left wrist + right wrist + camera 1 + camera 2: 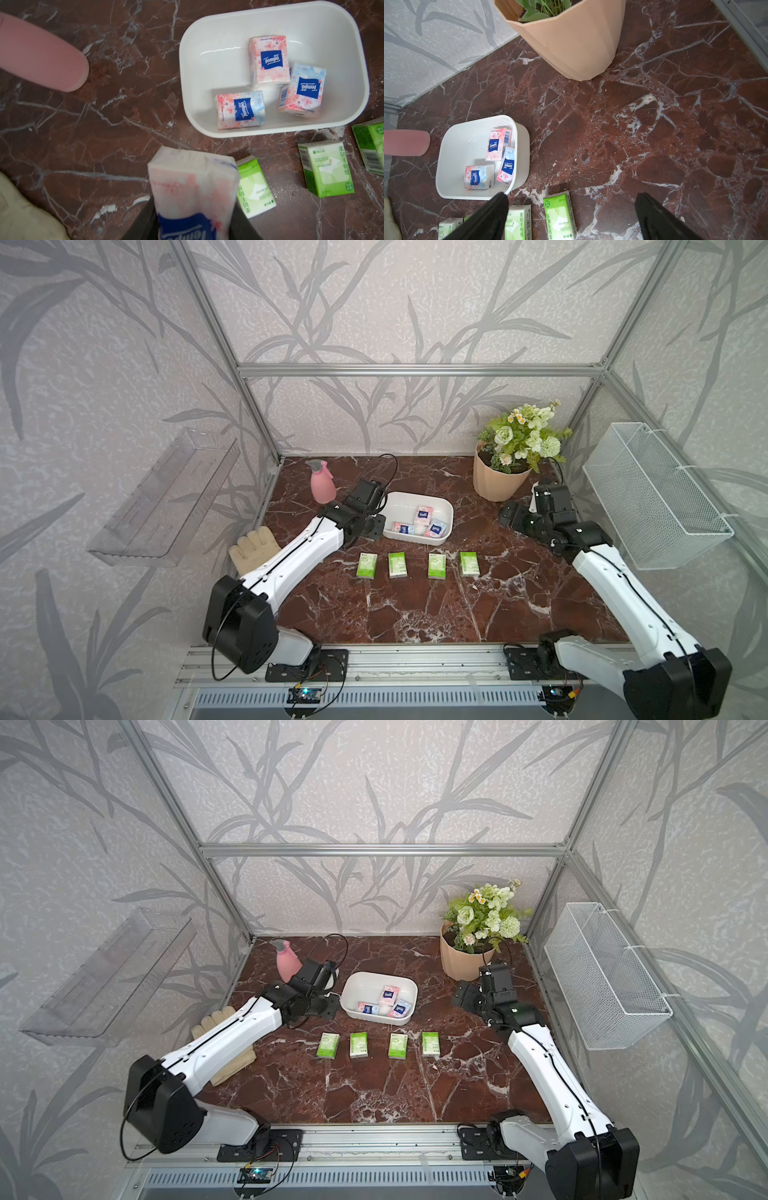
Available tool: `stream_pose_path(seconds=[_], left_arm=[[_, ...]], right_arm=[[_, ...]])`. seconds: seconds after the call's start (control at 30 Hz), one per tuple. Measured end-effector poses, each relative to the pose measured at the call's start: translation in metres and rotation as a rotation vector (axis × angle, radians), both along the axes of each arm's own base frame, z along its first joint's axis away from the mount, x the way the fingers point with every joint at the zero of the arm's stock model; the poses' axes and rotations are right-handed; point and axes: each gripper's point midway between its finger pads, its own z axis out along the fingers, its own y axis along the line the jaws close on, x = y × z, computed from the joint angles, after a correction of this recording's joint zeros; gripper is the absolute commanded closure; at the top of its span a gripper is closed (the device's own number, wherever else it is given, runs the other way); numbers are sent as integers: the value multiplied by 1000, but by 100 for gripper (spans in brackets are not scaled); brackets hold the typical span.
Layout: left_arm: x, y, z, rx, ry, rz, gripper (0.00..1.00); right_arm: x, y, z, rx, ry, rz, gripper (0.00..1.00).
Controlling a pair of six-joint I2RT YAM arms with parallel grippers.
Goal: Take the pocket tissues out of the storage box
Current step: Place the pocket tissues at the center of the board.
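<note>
We see the left gripper with its jaws drawn partway in, pinching a pink-and-white plastic-wrapped tissue packet by its two sides. The packet hangs over the bare dark red marble counter, just off the left end of the shallow white plastic storage box and outside its rim. The box stands toward the back of the counter, about midway across. We count three packets lying in it: a pink blossom-print packet, a pale blue and pink packet touching it, and a third pink and blue packet apart from both, by the box's front wall. Four green-and-white packets lie in a row between the box and the counter's front edge, from the leftmost green packet to the rightmost green packet. The right gripper hangs with its jaws spread wide and nothing between them, near the peach faceted flowerpot at the back right corner. A pink plastic spray bottle stands near the back left corner, and a beige fabric glove lies by the left edge.
</note>
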Motion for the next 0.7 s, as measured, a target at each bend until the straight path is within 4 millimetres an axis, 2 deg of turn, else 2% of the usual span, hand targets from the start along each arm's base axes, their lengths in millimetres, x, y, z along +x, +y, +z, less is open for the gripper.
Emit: stream_pose_path(seconds=[0.17,0.3,0.53,0.7], left_arm=[[-45,20,-9,-42,75,154,57],[-70,29,-21,-68,123,242,57],[-108,33,-65,-54,242,302,57],[-124,31,-92,-54,296,311,57]], right_arm=[[3,1,0,3,-6,2,1],[5,5,-2,15,-1,17,1],[5,9,-4,33,1,30,1],[4,10,-6,40,6,33,1]])
